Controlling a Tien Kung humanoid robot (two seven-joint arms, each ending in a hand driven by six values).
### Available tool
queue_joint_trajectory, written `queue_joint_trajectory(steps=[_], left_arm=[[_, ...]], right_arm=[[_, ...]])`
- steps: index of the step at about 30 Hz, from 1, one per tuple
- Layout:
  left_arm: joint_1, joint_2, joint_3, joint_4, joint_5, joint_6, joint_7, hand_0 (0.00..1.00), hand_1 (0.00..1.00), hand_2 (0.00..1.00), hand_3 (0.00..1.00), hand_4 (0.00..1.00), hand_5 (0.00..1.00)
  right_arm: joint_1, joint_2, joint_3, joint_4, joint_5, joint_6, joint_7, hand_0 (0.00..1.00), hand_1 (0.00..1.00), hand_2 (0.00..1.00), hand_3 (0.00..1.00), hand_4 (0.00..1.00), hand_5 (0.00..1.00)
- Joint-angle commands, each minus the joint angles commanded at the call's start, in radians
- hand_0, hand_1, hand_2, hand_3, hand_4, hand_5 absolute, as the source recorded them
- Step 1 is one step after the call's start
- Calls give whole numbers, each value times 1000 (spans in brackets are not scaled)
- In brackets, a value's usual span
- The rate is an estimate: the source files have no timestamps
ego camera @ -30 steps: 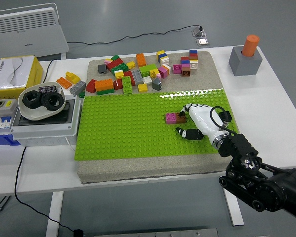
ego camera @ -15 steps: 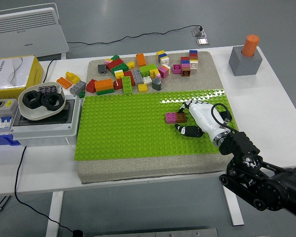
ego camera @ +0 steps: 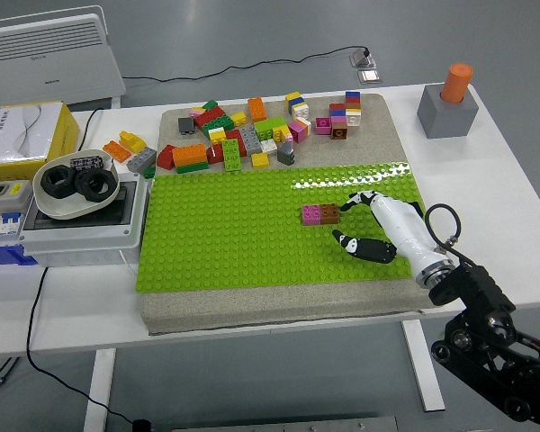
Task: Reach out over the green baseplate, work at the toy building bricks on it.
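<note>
The green baseplate (ego camera: 234, 234) lies on a grey slab in the middle of the table. A pink brick (ego camera: 311, 213) and a brown brick (ego camera: 329, 212) sit side by side on it, right of centre. My right hand (ego camera: 353, 222) is white with black fingertips; it lies low over the plate just right of the brown brick. Its fingers are spread and hold nothing. The fingertips (ego camera: 346, 206) stand a little apart from the brown brick. The left arm is out of view.
A heap of loose coloured bricks (ego camera: 252, 130) lies on the slab behind the plate. A white bowl with black rings (ego camera: 75, 186) sits on a grey box at the left. A yellow box (ego camera: 22, 138) stands behind it. A grey block with an orange peg (ego camera: 450, 103) stands at the far right.
My right hand has drawn back to the right and toward the table's near edge, off the brown brick. The pink and brown bricks stay in place on the plate.
</note>
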Motion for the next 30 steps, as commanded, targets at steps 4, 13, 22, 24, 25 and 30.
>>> queue_joint_trajectory(steps=[4, 13, 22, 24, 25, 30], left_arm=[[-8, 5, -2, 0, 21, -7, 3, 746, 668, 596, 723, 740, 998], [-20, 17, 9, 0, 46, -24, 11, 746, 665, 596, 732, 765, 998], [-23, 26, 14, 0, 52, -33, 12, 747, 664, 595, 732, 778, 998], [-24, 29, 17, 0, 53, -36, 13, 747, 663, 593, 727, 783, 998], [-23, 30, 19, 0, 53, -37, 14, 747, 663, 593, 727, 783, 998], [-17, 33, 26, 0, 49, -41, 18, 747, 662, 585, 724, 783, 998]], right_arm=[[-13, -6, 7, 7, 3, -5, 9, 741, 769, 782, 650, 714, 411], [-16, 0, 16, 9, -3, -8, 18, 733, 747, 773, 656, 710, 419], [-29, 10, 32, 12, -22, 1, 13, 732, 751, 770, 657, 706, 406], [-32, 11, 38, 15, -29, 4, 12, 718, 685, 755, 657, 688, 317], [-34, 11, 41, 16, -33, 7, 10, 718, 685, 755, 657, 688, 317], [-42, 11, 68, 31, -55, 9, 9, 646, 414, 494, 650, 712, 244]])
